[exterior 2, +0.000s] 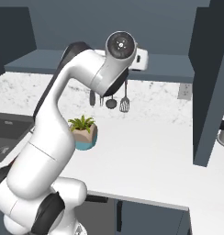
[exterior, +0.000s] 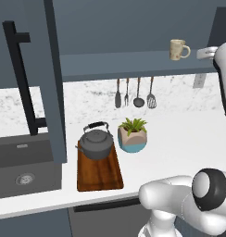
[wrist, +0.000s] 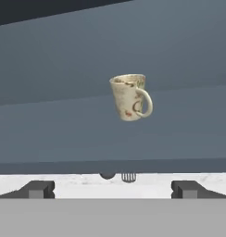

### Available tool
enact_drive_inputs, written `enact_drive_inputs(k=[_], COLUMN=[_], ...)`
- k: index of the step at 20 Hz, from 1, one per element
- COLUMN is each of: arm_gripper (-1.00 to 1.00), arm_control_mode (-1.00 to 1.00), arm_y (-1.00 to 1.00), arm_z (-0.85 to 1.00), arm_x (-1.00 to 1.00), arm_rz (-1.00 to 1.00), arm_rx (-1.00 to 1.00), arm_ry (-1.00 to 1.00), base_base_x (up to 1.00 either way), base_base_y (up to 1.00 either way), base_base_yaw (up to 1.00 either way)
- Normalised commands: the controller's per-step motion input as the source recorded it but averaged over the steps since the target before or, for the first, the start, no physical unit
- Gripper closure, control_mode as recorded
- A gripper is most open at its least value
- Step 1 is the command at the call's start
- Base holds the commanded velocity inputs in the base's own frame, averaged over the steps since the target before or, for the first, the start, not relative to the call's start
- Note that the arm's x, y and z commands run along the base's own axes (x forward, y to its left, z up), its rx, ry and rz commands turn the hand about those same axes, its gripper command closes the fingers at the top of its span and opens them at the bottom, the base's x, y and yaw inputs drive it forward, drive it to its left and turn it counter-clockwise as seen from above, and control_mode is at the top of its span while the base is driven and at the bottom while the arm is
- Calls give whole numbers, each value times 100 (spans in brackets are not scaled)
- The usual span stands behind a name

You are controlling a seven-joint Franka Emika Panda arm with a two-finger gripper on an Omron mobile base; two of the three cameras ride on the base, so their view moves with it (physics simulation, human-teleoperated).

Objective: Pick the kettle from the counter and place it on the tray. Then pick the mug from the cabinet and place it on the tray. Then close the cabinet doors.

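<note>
Kettle (exterior: 96, 143) sits on the tray (exterior: 99, 174). Gripper (wrist: 113, 189), fingers apart and empty, faces the mug (wrist: 130, 97) on the cabinet shelf (exterior: 133, 63), lined up to reach.

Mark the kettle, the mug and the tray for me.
kettle (exterior: 96, 144), left base view, on its round dark body.
mug (wrist: 128, 98), hand view, on its cream side wall.
tray (exterior: 100, 177), left base view, on bare wood in front of the kettle.

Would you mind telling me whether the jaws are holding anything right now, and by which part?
Nothing is held. The gripper is open with its jaws spread wide, and the mug stands untouched on the cabinet shelf ahead of it.
</note>
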Motion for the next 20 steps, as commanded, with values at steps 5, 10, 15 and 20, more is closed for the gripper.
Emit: enact_drive_inputs(k=[5,10,15,20], arm_gripper=[-100,-100,-100,-100], arm_control_mode=[-100,-100,-100,-100], arm_y=[-2,-12,-8,-4], arm_z=[0,3,0,-2], arm_x=[41,32,28,25], arm_rz=[0,1,1,0], arm_rx=[3,4,5,4], arm_ry=[4,5,2,0], base_base_x=[0,0,0,0], base_base_y=[0,0,0,0], base_base_yaw=[0,0,0,0])
